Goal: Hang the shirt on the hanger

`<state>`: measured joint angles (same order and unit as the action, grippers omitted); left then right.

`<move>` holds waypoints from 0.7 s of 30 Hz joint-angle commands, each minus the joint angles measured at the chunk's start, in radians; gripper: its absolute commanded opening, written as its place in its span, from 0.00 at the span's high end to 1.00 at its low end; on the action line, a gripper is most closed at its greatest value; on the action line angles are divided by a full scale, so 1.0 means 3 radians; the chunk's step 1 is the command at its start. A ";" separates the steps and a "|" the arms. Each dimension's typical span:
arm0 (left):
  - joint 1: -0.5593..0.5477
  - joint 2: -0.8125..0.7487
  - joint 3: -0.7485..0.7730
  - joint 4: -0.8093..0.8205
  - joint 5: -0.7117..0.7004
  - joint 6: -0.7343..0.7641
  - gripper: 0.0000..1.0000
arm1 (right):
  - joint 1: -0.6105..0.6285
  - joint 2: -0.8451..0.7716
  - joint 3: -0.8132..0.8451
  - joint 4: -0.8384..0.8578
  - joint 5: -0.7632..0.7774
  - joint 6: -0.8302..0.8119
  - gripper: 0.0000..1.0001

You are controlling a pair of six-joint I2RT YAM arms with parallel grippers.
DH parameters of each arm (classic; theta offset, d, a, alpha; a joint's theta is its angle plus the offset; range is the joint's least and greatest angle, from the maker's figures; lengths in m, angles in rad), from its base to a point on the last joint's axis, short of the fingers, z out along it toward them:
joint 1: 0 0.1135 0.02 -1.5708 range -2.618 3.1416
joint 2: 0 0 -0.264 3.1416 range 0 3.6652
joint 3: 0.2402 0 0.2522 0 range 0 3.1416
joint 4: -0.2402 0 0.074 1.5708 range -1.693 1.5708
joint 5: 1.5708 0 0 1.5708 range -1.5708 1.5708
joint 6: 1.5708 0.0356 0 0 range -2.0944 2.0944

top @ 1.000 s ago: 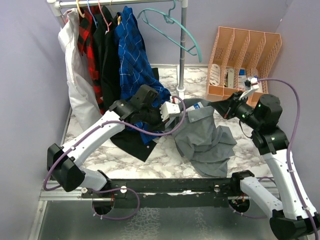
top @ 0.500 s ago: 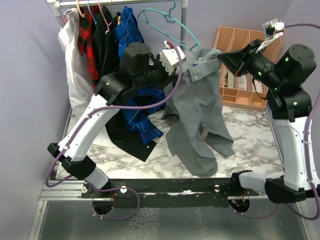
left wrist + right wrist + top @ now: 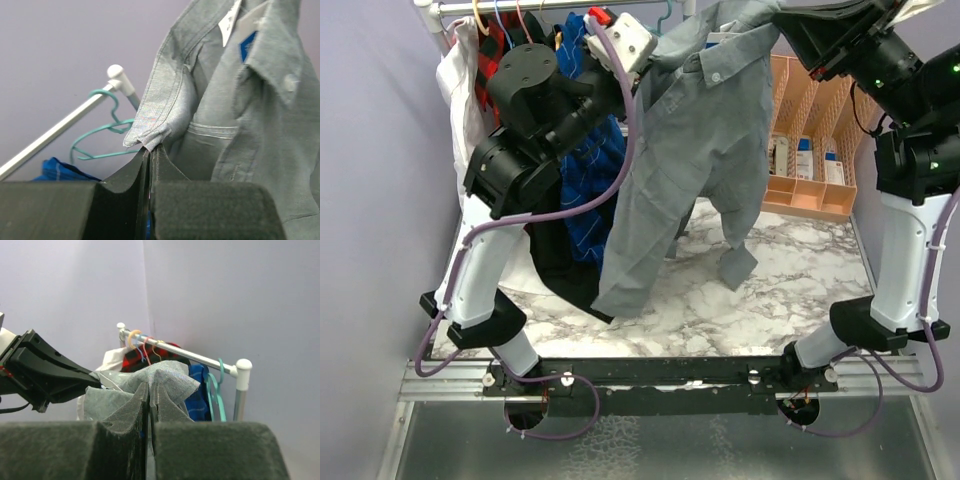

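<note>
The grey shirt (image 3: 690, 150) hangs in the air, held up near the collar, with its tail and sleeves dangling above the marble table. My left gripper (image 3: 652, 72) is shut on the tip of the shirt's collar; the left wrist view shows the gripper (image 3: 151, 149) pinching the fabric (image 3: 165, 105) under the neck label. My right gripper (image 3: 786, 24) is shut on a shoulder, as the right wrist view (image 3: 150, 385) shows. The teal hanger (image 3: 100, 135) hangs on the rail behind the shirt. It also shows in the right wrist view (image 3: 215, 390) and is mostly hidden in the top view.
A clothes rail (image 3: 490, 6) at the back left carries a white garment (image 3: 460, 90), a red-and-black plaid shirt (image 3: 495, 55), dark clothes and a blue plaid shirt (image 3: 588, 150). An orange file organizer (image 3: 810, 150) stands at the back right on the marble table (image 3: 780, 290).
Both arms have risen steeply, lifting the grey shirt off the table to rail height. It now hangs free in front of the teal hanger.
</note>
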<state>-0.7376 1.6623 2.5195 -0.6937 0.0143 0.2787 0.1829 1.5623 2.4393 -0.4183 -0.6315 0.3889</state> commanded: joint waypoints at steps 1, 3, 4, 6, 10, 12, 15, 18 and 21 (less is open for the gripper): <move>-0.0040 -0.0168 0.0032 0.0034 -0.0417 0.0201 1.00 | -0.0001 -0.0159 -0.0213 0.0501 -0.0221 0.0300 0.99; -0.0038 -0.0329 -0.0479 0.0019 -0.0435 0.0165 1.00 | -0.0001 -0.0434 -0.0877 0.0534 -0.0274 0.0314 0.99; -0.0040 -0.0425 -0.0688 0.0030 -0.0440 0.0118 1.00 | -0.0001 -0.0644 -0.1327 0.0593 -0.0289 0.0315 0.99; -0.0041 -0.0688 -0.1619 0.0183 -0.0413 0.0046 1.00 | -0.0001 -0.1106 -0.2256 0.0690 -0.0253 0.0259 0.99; -0.0041 -0.1028 -0.2988 0.0622 -0.0378 -0.0201 1.00 | -0.0001 -0.1970 -0.3592 0.0275 0.0090 -0.0014 0.99; -0.0043 -0.1102 -0.3470 0.0812 -0.0301 -0.0420 1.00 | -0.0001 -0.2273 -0.4092 -0.0010 0.0243 0.0016 0.99; -0.0051 -0.1090 -0.4034 0.1051 -0.0159 -0.0644 1.00 | -0.0001 -0.2691 -0.4765 -0.0271 0.0331 0.0303 0.99; -0.0057 -0.0962 -0.4486 0.1361 -0.0180 -0.0790 1.00 | -0.0001 -0.3096 -0.5399 -0.0305 0.0330 0.0728 0.99; -0.0057 -0.0821 -0.4786 0.1585 -0.0147 -0.0846 1.00 | -0.0001 -0.3395 -0.5836 -0.0430 0.0491 0.0905 0.99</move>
<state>-0.7486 1.3880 1.1534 -0.4030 -0.0578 0.1001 0.1833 0.6430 0.8139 -0.4877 -0.5617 0.5381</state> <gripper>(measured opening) 0.015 0.015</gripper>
